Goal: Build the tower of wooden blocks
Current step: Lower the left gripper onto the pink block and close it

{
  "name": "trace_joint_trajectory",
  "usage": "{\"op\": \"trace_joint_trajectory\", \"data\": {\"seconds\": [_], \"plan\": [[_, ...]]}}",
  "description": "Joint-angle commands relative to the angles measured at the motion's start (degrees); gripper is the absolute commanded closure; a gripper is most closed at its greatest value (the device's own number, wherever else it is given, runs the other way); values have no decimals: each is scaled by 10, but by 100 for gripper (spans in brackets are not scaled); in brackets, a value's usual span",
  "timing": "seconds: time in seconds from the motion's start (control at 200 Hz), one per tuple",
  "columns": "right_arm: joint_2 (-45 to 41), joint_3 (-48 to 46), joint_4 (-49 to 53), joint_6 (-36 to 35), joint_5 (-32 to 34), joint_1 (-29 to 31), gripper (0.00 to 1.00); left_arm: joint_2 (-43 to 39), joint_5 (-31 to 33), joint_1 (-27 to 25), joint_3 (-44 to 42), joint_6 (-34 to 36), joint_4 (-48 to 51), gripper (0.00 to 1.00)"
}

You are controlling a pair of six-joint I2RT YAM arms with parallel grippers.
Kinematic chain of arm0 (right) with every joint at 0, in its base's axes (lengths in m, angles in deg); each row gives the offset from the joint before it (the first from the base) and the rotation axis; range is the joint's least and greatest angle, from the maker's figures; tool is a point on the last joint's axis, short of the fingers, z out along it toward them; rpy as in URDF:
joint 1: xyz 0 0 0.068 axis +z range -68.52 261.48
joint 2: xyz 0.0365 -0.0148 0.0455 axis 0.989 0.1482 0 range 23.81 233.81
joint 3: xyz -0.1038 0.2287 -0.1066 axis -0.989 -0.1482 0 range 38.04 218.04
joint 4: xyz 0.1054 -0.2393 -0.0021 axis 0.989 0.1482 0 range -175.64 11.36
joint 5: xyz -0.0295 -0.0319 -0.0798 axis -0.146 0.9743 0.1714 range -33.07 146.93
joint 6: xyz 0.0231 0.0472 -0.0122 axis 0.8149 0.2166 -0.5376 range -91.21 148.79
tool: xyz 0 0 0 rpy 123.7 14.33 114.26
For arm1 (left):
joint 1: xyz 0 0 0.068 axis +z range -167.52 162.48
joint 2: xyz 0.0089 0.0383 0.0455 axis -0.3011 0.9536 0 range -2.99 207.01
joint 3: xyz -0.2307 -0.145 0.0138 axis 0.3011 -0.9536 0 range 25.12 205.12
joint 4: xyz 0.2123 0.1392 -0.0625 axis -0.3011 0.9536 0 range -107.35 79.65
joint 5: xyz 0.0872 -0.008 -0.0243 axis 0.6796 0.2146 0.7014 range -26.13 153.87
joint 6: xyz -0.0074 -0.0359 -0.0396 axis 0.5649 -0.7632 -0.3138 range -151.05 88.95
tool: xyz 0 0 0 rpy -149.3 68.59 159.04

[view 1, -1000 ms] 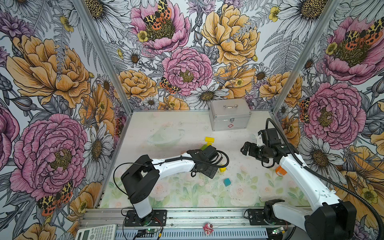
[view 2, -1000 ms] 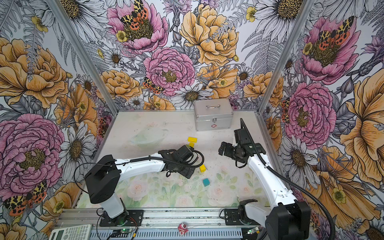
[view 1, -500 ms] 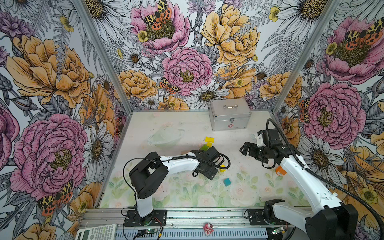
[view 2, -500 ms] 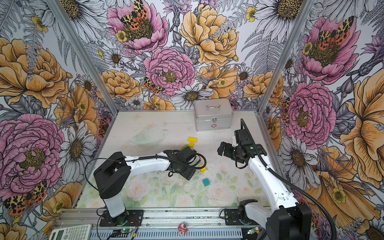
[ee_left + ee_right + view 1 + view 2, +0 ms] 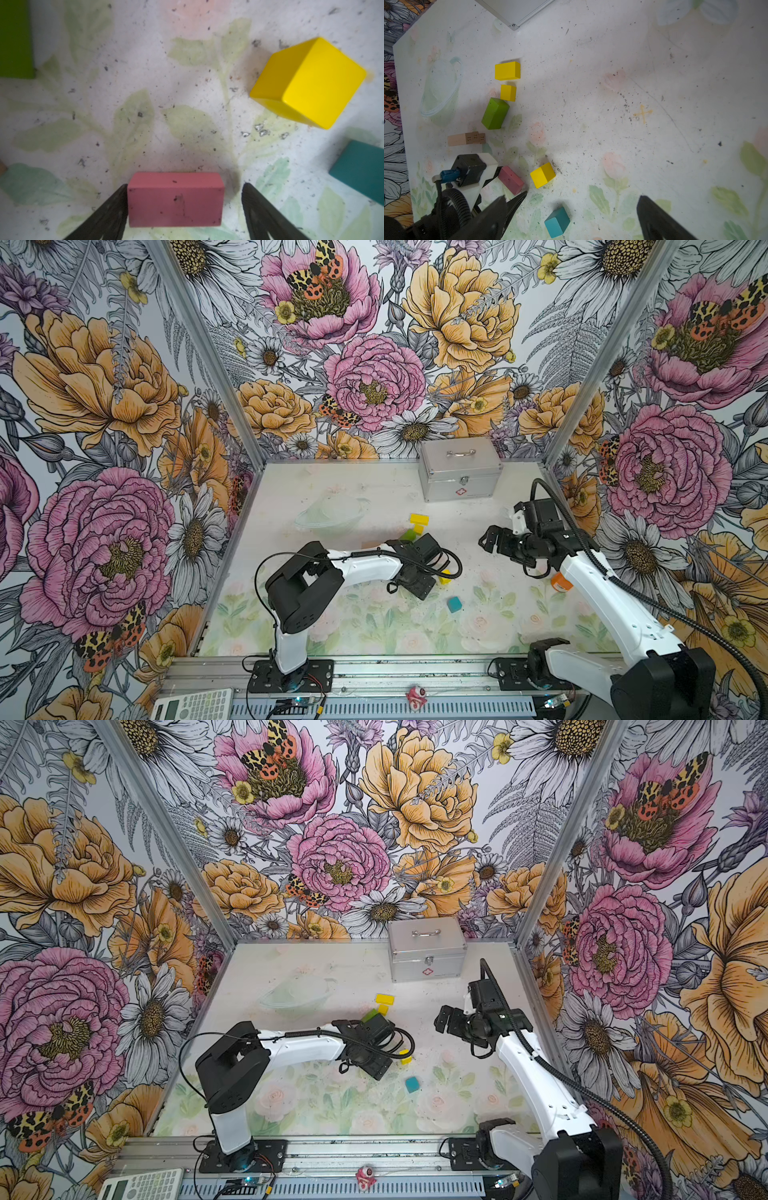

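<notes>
Floral table (image 5: 374, 489): wood blocks (image 5: 495, 113) scattered, silver case (image 5: 459, 468) at back

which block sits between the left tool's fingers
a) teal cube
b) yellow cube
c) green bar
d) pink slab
d: the left wrist view shows the pink slab lying between the two fingers of the left tool, one finger against its side and a gap left at the other.
</notes>
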Motion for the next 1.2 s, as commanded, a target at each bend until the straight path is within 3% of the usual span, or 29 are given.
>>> {"op": "trace_joint_trajectory", "data": {"seconds": [0.0,0.49,0.926,1.191], "plan": [[-8,-5,-16,-7,-10,-5,0,-7,-7,4,-6,7,-1,18],[-11,-7,-20,-4,-14,-4,0,-17,5,16,-18,-2,-1,21],[-11,-11,-23,-4,-18,-4,0,-16,17,8,-5,-8,18,42],[-11,-17,-32,-4,-19,-3,0,-48,73,3,45,-50,105,45]]}}
